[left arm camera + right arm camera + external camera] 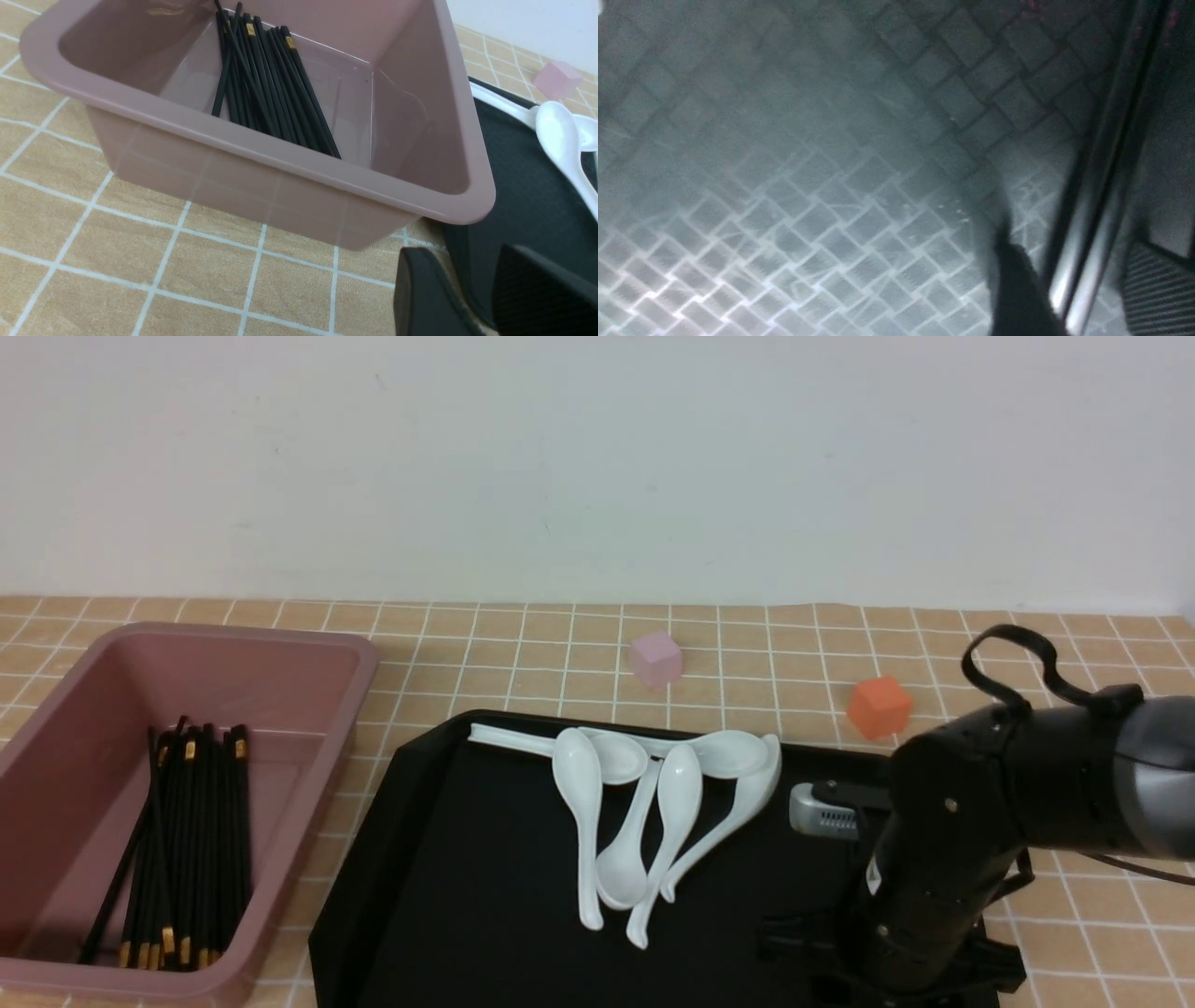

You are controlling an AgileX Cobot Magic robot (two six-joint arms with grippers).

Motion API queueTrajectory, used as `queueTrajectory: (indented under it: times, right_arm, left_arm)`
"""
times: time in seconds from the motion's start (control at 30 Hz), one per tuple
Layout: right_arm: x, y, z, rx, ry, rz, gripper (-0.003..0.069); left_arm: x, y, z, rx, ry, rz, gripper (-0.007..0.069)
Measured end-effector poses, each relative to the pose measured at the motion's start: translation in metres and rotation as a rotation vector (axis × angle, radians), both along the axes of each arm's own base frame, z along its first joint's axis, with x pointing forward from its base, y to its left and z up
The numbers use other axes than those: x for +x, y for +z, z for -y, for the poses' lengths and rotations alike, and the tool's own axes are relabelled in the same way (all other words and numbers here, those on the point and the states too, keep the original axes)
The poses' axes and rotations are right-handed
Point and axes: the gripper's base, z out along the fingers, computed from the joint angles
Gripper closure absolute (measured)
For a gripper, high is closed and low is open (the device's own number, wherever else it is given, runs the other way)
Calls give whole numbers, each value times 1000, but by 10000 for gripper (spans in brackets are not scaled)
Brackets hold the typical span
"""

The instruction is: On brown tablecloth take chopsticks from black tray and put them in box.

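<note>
The pink box (pixel 364 658) stands at the left on the brown tablecloth (pixel 560 653) and holds several black chopsticks (pixel 191 840). The left wrist view shows the box (pixel 280 158) and those chopsticks (pixel 275 88). The black tray (pixel 485 896) lies in the middle. My right arm (pixel 934 859) reaches down onto the tray's right part, and its fingers are hidden in the front view. In the right wrist view my right gripper (pixel 1083 298) is open just above the tray floor (pixel 784 186), straddling two chopsticks (pixel 1092 224) lying there. My left gripper (pixel 467 280) is open and empty, near the box's corner.
Several white spoons (pixel 653 812) lie piled at the tray's far side, also seen in the left wrist view (pixel 560 135). A small pink cube (pixel 654 659) and an orange cube (pixel 879 707) sit on the cloth behind the tray. A white wall stands behind.
</note>
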Motion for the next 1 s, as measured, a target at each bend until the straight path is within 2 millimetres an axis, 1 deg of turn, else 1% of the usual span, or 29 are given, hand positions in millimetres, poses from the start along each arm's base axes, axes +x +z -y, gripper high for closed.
queueTrajectory:
  times: [0.1, 0.13, 0.2, 0.33, 0.5, 0.53, 0.57, 0.63, 0.67, 0.7, 0.77, 0.8, 0.83, 0.87, 0.93, 1.0]
  right_arm:
    - [0, -1, 1, -12, 9, -1, 440]
    - [0, -1, 1, -12, 10, 0, 480]
    - [1, 0, 1, -12, 11, 2, 524]
    - [1, 0, 1, -9, 10, 7, 524]
    - [0, 9, 0, 18, 2, 33, 524]
    - [-2, 14, 0, 29, -4, 37, 524]
    - [-3, 21, 1, 38, -4, 46, 524]
    - [-5, 43, 2, 64, -1, 88, 524]
    - [-5, 46, 2, 67, -1, 92, 524]
    - [-7, 64, 3, 93, 0, 130, 524]
    - [-10, 94, 2, 155, -10, 193, 524]
    - [-11, 114, -1, 215, -15, 243, 524]
    - [-11, 117, -2, 220, -10, 252, 524]
    - [-13, 140, -10, 302, 13, 332, 524]
    - [-13, 167, -24, 407, 53, 432, 524]
    - [-12, 194, -47, 517, 130, 544, 524]
  left_arm:
    - [0, 0, 0, 0, 0, 0, 386]
    - [0, 0, 0, 0, 0, 0, 386]
    - [0, 0, 0, 0, 0, 0, 386]
    - [0, 0, 0, 0, 0, 0, 386]
    - [0, 0, 0, 0, 0, 0, 386]
    - [0, 0, 0, 0, 0, 0, 386]
    - [0, 0, 0, 0, 0, 0, 386]
    - [0, 0, 0, 0, 0, 0, 386]
    - [0, 0, 0, 0, 0, 0, 386]
    - [0, 0, 0, 0, 0, 0, 386]
    - [0, 0, 0, 0, 0, 0, 386]
    - [0, 0, 0, 0, 0, 0, 386]
    - [0, 0, 0, 0, 0, 0, 386]
    - [0, 0, 0, 0, 0, 0, 386]
    - [0, 0, 0, 0, 0, 0, 386]
    - [0, 0, 0, 0, 0, 0, 386]
